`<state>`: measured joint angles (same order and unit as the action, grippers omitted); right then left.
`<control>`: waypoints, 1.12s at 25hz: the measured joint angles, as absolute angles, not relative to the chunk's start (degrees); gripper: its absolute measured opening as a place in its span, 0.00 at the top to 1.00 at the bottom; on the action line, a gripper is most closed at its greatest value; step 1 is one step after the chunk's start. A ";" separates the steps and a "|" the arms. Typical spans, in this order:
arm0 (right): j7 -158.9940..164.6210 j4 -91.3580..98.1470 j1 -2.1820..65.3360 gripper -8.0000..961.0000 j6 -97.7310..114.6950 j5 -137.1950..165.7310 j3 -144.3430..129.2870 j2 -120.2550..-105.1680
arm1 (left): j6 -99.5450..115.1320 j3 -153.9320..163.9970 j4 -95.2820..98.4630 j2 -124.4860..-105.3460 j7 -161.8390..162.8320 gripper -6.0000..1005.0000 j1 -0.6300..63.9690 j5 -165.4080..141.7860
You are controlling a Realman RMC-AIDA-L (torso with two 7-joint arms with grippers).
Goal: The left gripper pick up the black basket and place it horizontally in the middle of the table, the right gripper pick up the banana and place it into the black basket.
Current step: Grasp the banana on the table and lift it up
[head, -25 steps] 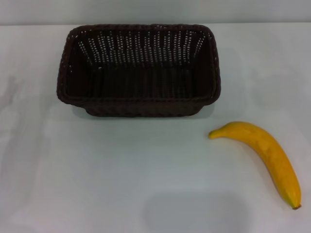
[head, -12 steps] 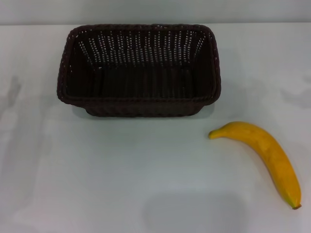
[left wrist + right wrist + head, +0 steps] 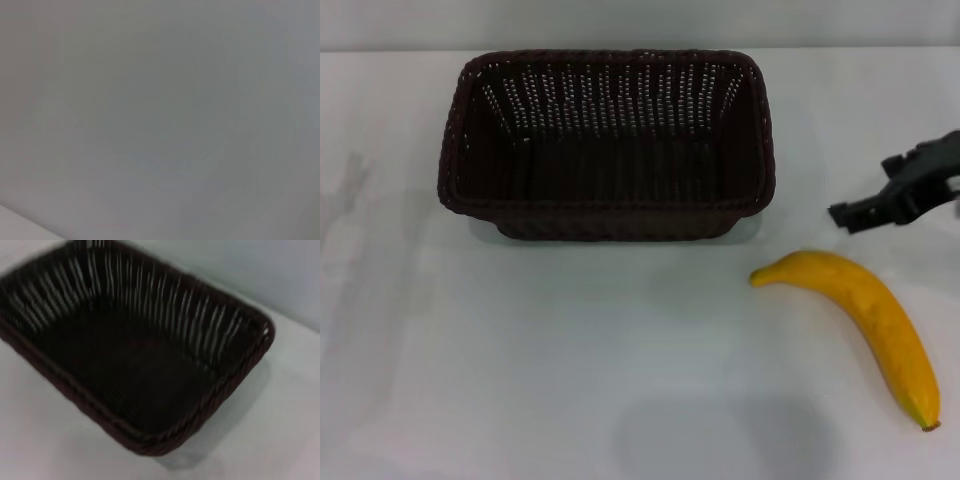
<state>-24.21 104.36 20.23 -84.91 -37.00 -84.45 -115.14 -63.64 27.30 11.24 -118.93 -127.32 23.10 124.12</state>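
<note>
The black basket (image 3: 610, 207) stands upright and empty on the white table (image 3: 570, 350), at the far middle, its long side across my view. The right wrist view also shows it, empty (image 3: 140, 370). The yellow banana (image 3: 865, 315) lies on the table at the near right, its stem end pointing toward the basket. My right gripper (image 3: 862, 190) comes in from the right edge, open and empty, beyond the banana and to the right of the basket, touching neither. My left gripper is out of view; the left wrist view shows only a plain grey-white surface.
The table's far edge (image 3: 640, 48) runs just behind the basket. White table surface lies in front of the basket and to its left.
My right gripper has come into the head view from the right edge; it was not visible before. The basket and the banana have not moved.
</note>
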 joint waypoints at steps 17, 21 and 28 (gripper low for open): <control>-7.05 98.61 25.91 0.11 -90.18 -24.66 -100.05 -115.50 | -62.47 27.26 11.52 -118.87 -130.16 0.14 23.82 124.21; -5.82 94.94 26.68 0.11 -90.08 -23.47 -100.68 -115.70 | -62.49 27.25 11.50 -118.89 -130.16 0.14 23.91 124.12; -5.08 90.42 27.63 0.14 -88.74 -23.53 -101.35 -115.83 | -62.39 27.33 11.21 -118.86 -130.17 0.14 24.01 124.09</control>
